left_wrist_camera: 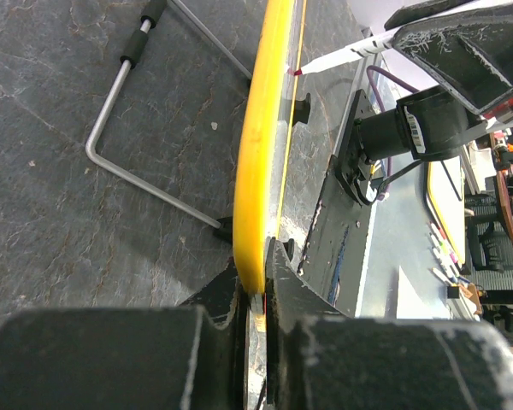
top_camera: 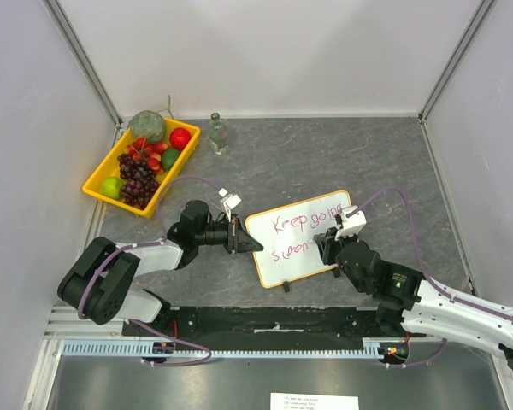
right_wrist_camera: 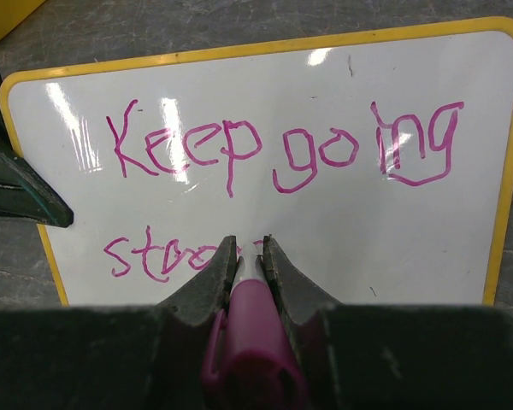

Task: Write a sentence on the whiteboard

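Note:
The whiteboard (top_camera: 301, 241), white with a thin yellow frame, stands propped at a slant on the grey table at centre. It reads "Keep going" in pink, with a second line begun under it. My left gripper (top_camera: 246, 240) is shut on the board's left edge; the left wrist view shows the yellow frame (left_wrist_camera: 258, 162) edge-on between the jaws. My right gripper (top_camera: 327, 248) is shut on a pink marker (right_wrist_camera: 255, 337), its tip down on the board (right_wrist_camera: 359, 231) at the end of the second line. The marker (left_wrist_camera: 338, 58) also shows in the left wrist view.
A yellow tray (top_camera: 98, 185) of fruit stands at the back left. A small glass bottle (top_camera: 218, 133) stands behind the board. The board's wire stand (left_wrist_camera: 128, 162) props it up from behind. A black strip (top_camera: 265, 318) runs along the near edge.

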Robot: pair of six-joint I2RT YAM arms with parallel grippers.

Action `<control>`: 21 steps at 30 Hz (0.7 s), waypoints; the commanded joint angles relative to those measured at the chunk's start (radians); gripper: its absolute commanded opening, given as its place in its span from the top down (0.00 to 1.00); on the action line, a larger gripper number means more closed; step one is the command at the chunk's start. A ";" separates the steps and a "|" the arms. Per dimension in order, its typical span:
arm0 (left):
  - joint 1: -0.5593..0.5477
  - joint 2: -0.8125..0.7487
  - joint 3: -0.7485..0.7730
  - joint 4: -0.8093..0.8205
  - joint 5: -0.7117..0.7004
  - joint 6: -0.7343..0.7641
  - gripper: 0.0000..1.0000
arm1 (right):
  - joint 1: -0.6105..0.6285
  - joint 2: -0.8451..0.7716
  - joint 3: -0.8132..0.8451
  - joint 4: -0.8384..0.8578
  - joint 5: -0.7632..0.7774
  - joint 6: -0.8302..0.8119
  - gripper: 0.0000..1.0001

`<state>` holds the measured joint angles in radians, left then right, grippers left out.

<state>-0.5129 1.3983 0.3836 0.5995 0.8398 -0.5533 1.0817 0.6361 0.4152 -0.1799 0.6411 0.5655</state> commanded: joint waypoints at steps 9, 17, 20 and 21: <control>-0.001 0.019 -0.009 -0.093 -0.117 0.136 0.98 | -0.005 -0.029 -0.049 -0.046 -0.031 0.045 1.00; -0.001 0.018 -0.011 -0.092 -0.119 0.136 0.98 | -0.005 -0.026 -0.043 -0.066 -0.009 0.048 1.00; -0.001 0.018 -0.009 -0.092 -0.119 0.136 0.98 | -0.005 -0.026 -0.033 -0.075 0.009 0.043 1.00; -0.001 0.018 -0.011 -0.092 -0.119 0.136 0.98 | -0.005 -0.026 -0.030 -0.079 0.017 0.042 1.00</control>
<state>-0.5129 1.3983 0.3836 0.5991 0.8394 -0.5533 1.0817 0.6048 0.3862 -0.1974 0.6060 0.6083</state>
